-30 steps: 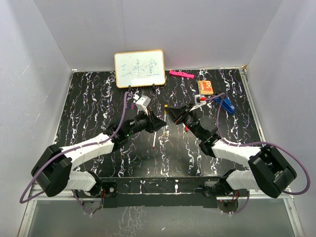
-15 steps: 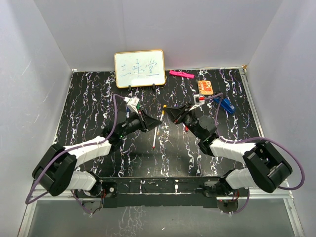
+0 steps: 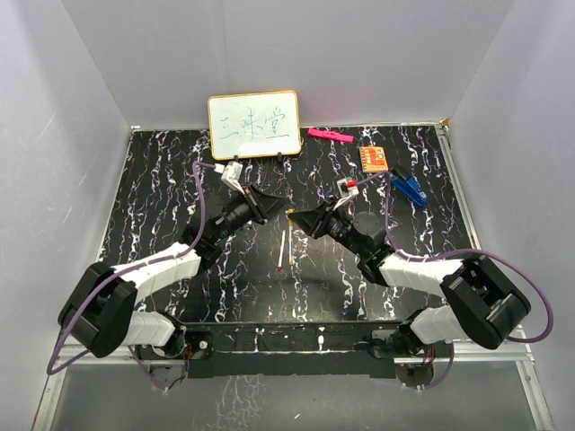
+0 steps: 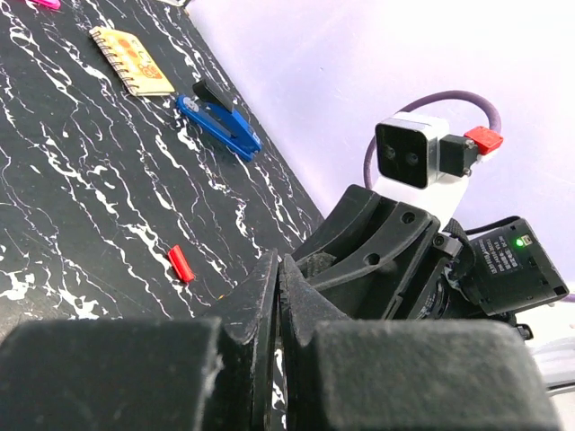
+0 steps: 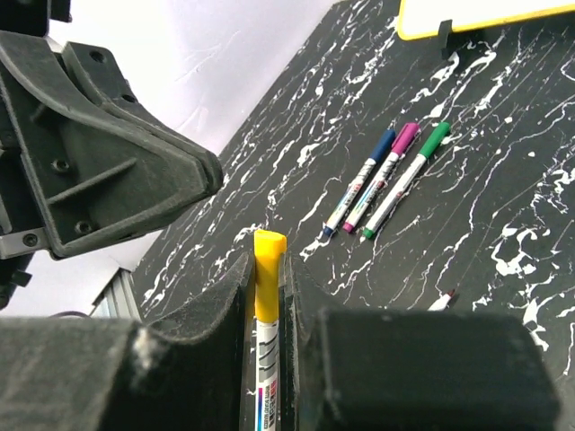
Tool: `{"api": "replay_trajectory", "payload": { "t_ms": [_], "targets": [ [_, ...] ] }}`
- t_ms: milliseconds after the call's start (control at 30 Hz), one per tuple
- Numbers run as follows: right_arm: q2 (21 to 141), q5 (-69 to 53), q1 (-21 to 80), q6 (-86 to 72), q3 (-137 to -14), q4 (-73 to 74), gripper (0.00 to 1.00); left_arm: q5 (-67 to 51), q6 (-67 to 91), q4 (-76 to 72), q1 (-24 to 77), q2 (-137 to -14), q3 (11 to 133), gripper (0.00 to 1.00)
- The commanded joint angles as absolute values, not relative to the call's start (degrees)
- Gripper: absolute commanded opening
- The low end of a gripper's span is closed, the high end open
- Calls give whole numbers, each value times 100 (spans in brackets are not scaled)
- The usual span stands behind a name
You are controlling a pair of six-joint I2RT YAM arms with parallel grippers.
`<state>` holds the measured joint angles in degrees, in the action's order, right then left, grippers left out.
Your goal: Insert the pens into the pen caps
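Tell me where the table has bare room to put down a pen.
Bare: the table strip between left wall and left arm; also the near middle, between that arm and the right arm, nearer than the white pen. Crowded: back right, with pink bar, orange notebook, blue clip.

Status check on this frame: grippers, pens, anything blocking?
Left gripper shut, nothing seen in it. Right gripper shut on yellow-capped pen. Red cap and one uncapped pen loose on table. No obstruction seen.
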<state>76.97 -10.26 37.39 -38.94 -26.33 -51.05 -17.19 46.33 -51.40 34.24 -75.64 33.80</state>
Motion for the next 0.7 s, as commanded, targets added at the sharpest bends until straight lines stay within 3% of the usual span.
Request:
{"api": "replay_trajectory", "payload": {
  "t_ms": [0, 100, 200, 333, 433, 667],
  "targets": [
    [7436, -770, 3772, -3619, -2662, -4936, 0, -1783, 4454, -5161, 3428, -7270, 3523, 0],
    [7324, -537, 3773, -3465, -2802, -4697, 0, -1639, 4225, -4755, 3431, -7012, 3447, 0],
    [7242, -248, 3776, -3354, -2867, -4633, 0, -1529, 3889, -4309, 3429, -6654, 3413, 23],
    [7147, 119, 3772, -3297, -2954, -4479, 0, -1535, 3375, -3730, 3432, -6289, 3344, 36],
    [7087, 305, 3772, -3302, -3006, -4456, 0, -1902, 3109, -3425, 3429, -6241, 3306, 43],
    [6891, 464, 3771, -3339, -3188, -4441, 0, -2756, 3044, -3240, 3437, -6690, 3101, 48]
  ]
}}
